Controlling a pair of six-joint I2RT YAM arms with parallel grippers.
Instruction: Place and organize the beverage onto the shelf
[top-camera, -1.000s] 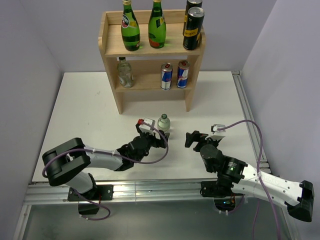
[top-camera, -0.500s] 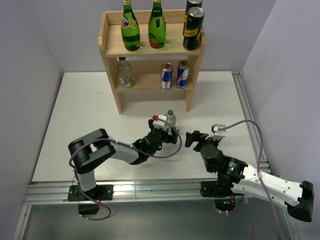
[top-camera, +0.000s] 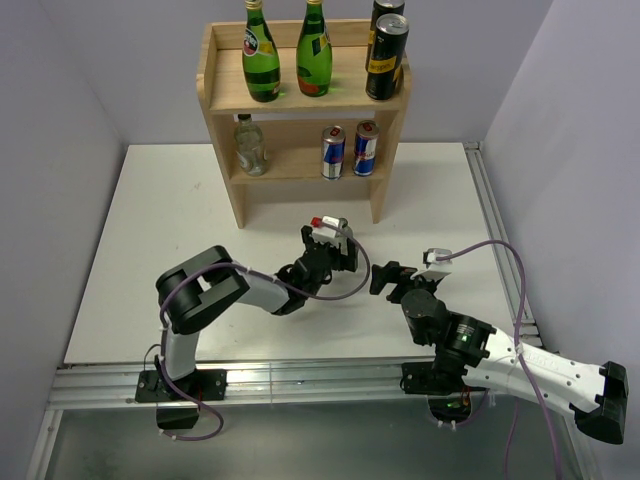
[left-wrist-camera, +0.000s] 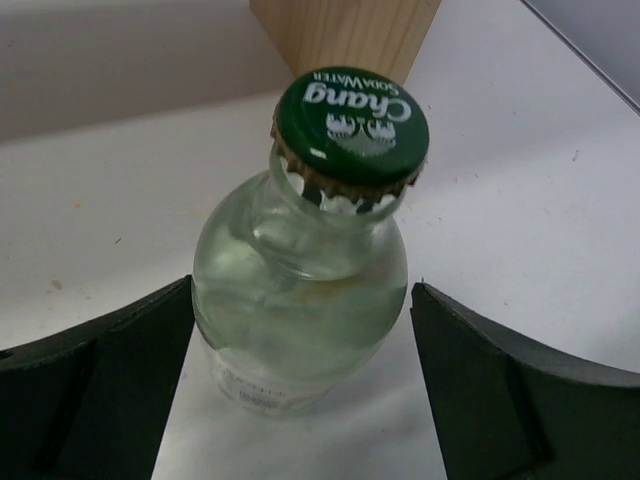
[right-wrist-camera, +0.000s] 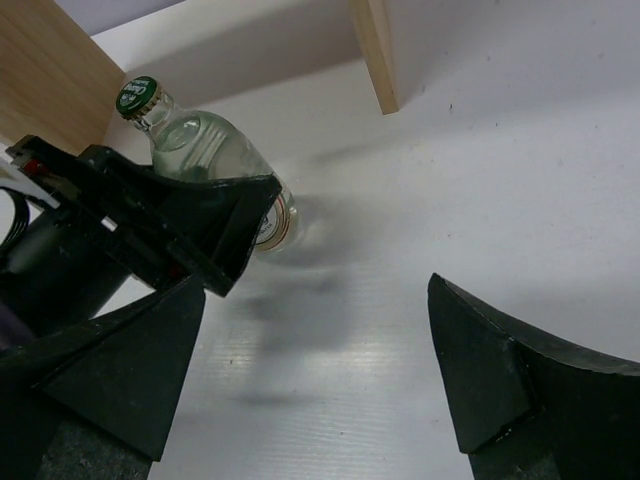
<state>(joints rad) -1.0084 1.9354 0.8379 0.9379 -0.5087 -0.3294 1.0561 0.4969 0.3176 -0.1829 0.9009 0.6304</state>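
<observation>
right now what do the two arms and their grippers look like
Both the left arm and right arm have white links with black joints and a looping purple-grey cable. The left gripper and right gripper have black wedge-shaped fingers; the left one carries a small white camera with a red plug.

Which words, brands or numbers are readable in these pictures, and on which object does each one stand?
"Chang": on the green cap of the clear glass bottle, left wrist view.
"SODA WATER": on the same cap.
The label low on the bottle: blurred, unreadable.
Prints on the green bottles, black cans and small cans on the shelf: too small to read.
</observation>
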